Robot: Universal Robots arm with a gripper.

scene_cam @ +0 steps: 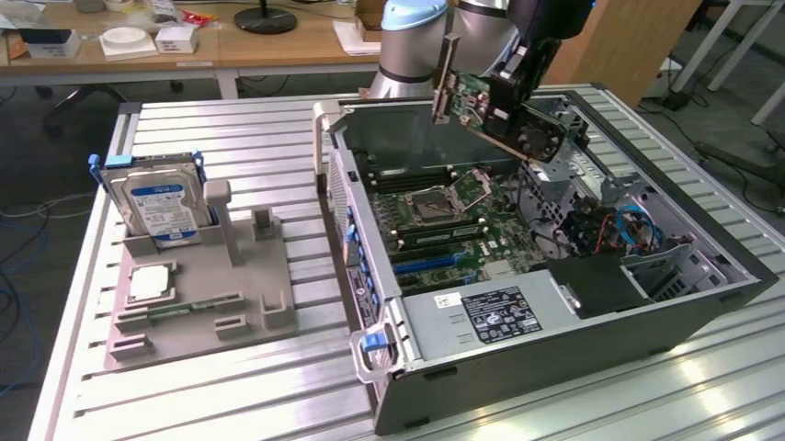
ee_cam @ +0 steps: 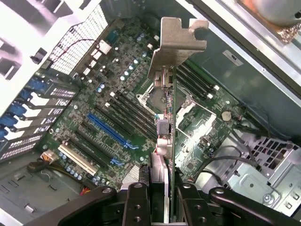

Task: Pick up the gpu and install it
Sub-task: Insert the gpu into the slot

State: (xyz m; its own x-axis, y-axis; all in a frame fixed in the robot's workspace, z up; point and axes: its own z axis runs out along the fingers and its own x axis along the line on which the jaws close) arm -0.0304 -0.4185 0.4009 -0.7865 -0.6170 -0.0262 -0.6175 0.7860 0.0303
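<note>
Above the open case [scene_cam: 589,358], the pincer [ee_cam: 162,193] grips the gpu [scene_cam: 472,101].

Robotics lab, as we read it: slatted aluminium bench [scene_cam: 221,138] carrying an open computer case [scene_cam: 589,358]; wooden desks [scene_cam: 282,50] at eleven o'clock (boxes on top); loose cables [scene_cam: 25,213] at nine o'clock.

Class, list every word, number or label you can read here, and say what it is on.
None can be read.
Hard drive label: blue and white, print too small.
Power supply label: white print on black, too small.
Graphics card: no legible print.
</note>
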